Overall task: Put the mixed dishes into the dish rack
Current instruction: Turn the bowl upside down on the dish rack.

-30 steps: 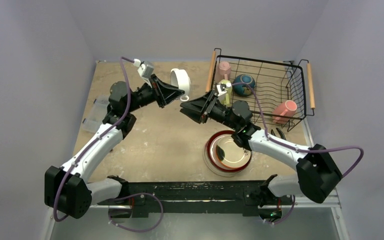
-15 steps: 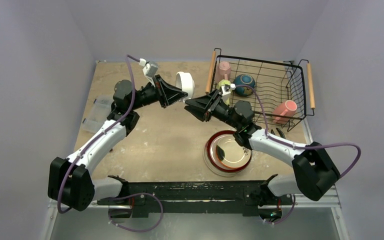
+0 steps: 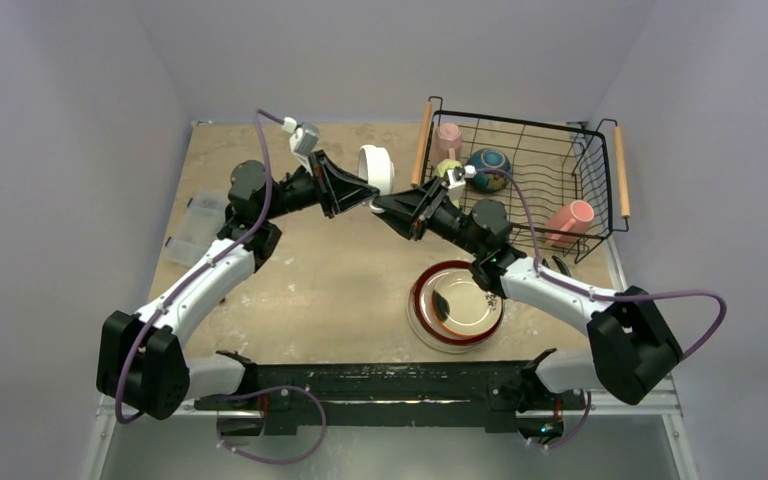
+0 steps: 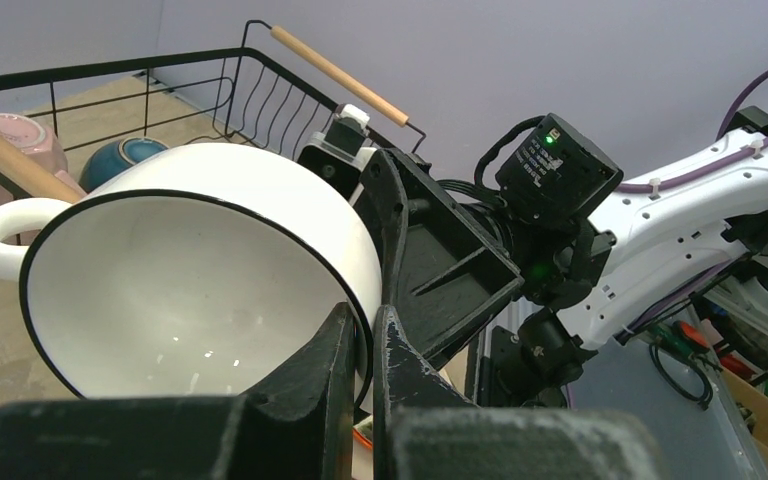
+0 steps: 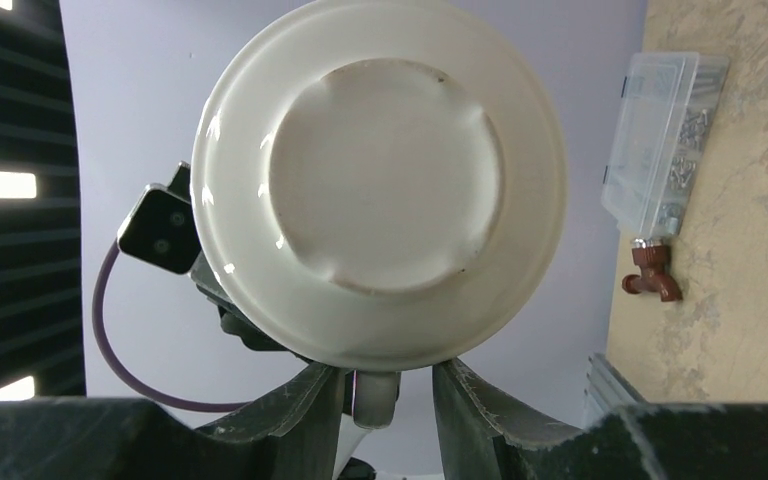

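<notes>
My left gripper (image 3: 365, 190) (image 4: 363, 322) is shut on the rim of the white mug (image 3: 376, 167) (image 4: 190, 270), held in the air on its side. My right gripper (image 3: 380, 204) (image 5: 390, 375) faces the mug's (image 5: 380, 180) base, jaws partly open on either side of its handle (image 5: 375, 398), with a gap on the right side. The dish rack (image 3: 620, 170) (image 4: 332, 70) stands at the far right with a pale pink mug (image 3: 448, 135), a yellow-green mug (image 3: 447, 169), a teal bowl (image 3: 488, 165) and a salmon mug (image 3: 570, 220) inside. Stacked plates (image 3: 457, 305), one red-rimmed, lie under the right arm.
A clear plastic box (image 3: 192, 228) (image 5: 660, 140) sits at the table's left edge. Black pliers (image 3: 557, 267) lie just in front of the rack. The rack's near wooden handle (image 3: 421, 143) is close behind the two grippers.
The left arm moved the mug slightly to the right. The right gripper moved up to the mug and its jaws narrowed around the handle.
</notes>
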### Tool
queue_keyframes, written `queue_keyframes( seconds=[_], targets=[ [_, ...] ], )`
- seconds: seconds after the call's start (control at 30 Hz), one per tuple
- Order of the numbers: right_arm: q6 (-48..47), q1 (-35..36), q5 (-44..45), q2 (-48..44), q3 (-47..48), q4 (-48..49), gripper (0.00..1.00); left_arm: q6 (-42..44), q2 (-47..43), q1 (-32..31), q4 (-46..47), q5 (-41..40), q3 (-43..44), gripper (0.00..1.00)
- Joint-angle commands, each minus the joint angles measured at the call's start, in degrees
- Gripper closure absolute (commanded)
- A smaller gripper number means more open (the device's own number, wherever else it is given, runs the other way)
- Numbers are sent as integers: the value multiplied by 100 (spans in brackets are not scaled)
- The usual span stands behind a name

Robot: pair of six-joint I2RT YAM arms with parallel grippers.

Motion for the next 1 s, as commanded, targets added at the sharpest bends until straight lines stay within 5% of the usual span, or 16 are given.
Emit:
queue_keyframes(
  seconds=[0.0, 0.33, 0.53, 0.63, 0.8, 0.97],
  targets=[
    [-71, 51, 133, 64, 327, 50, 62, 40, -84, -36, 848, 57, 337, 100],
    [156, 189, 139, 399, 443, 403, 63, -34, -15, -81, 932, 88, 339, 100],
    [292, 195, 275, 384, 188, 694, 83, -50, -26, -85, 943, 97, 337, 100],
    [297, 195, 444, 319, 39, 830, 100, -47, -27, -78, 943, 93, 341, 100],
    [128, 189, 648, 184, -161, 1108, 100, -65, -57, -84, 804, 23, 392, 99],
    [190, 12, 933, -116, -566, 1157, 100, 147, -314, -66, 426, -206, 400, 50]
  ],
)
